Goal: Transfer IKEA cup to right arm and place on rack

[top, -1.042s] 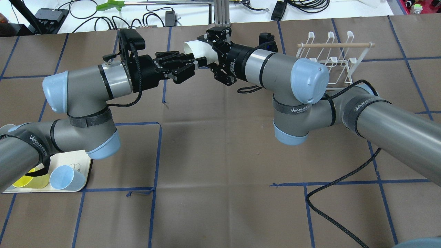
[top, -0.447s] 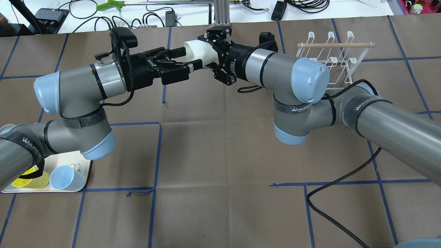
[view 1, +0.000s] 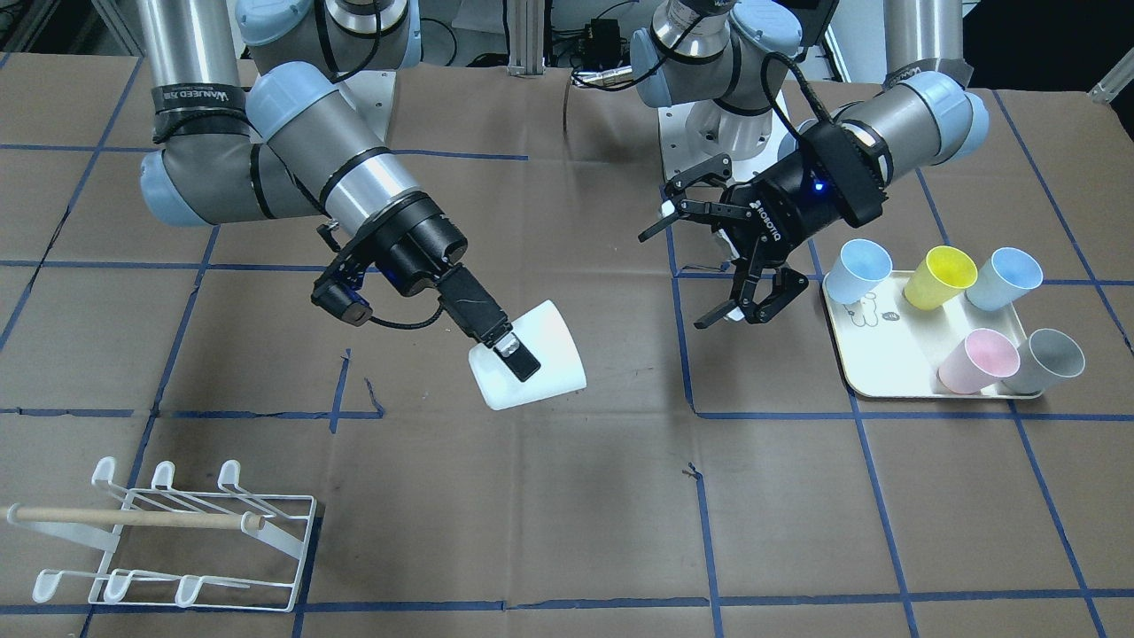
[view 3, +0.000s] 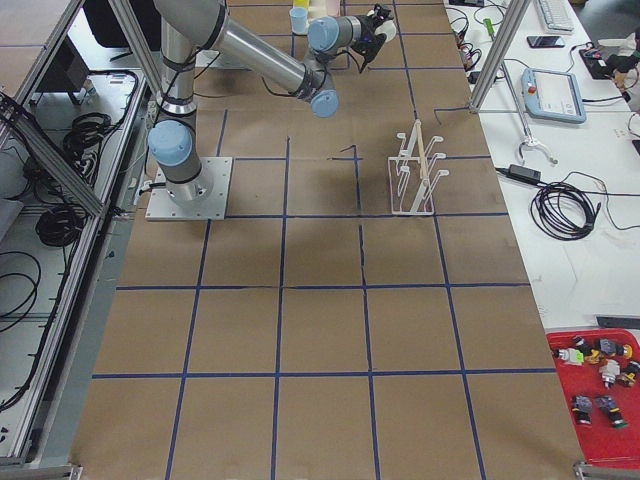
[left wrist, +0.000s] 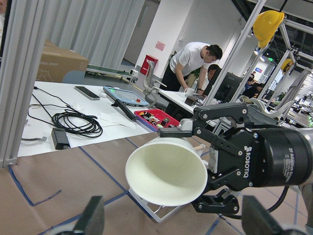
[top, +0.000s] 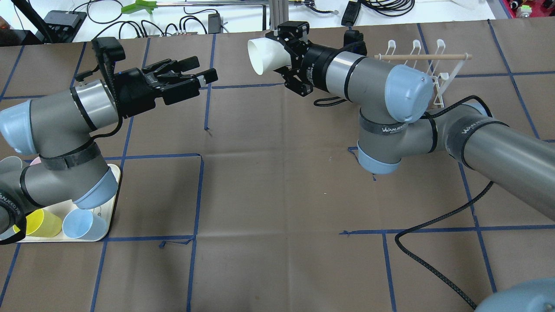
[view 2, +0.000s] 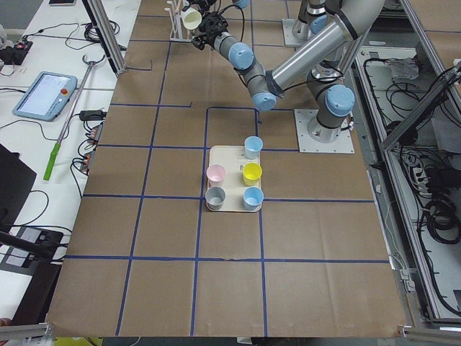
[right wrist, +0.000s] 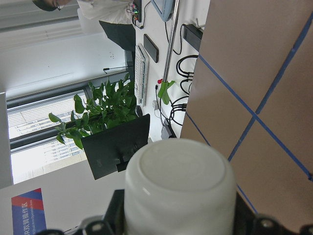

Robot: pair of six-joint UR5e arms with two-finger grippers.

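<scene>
My right jaws clamp the white cup (top: 265,56) near its base, its mouth facing my left jaws, which gape wide and empty, seemingly well apart from it.

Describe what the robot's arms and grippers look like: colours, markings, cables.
The left arm and right arm are silver-grey tubes with pale blue joint caps and black straps with white lettering. The left gripper and right gripper are black, two-fingered, with white Robotiq lettering. A black braided cable trails from the right arm.
</scene>
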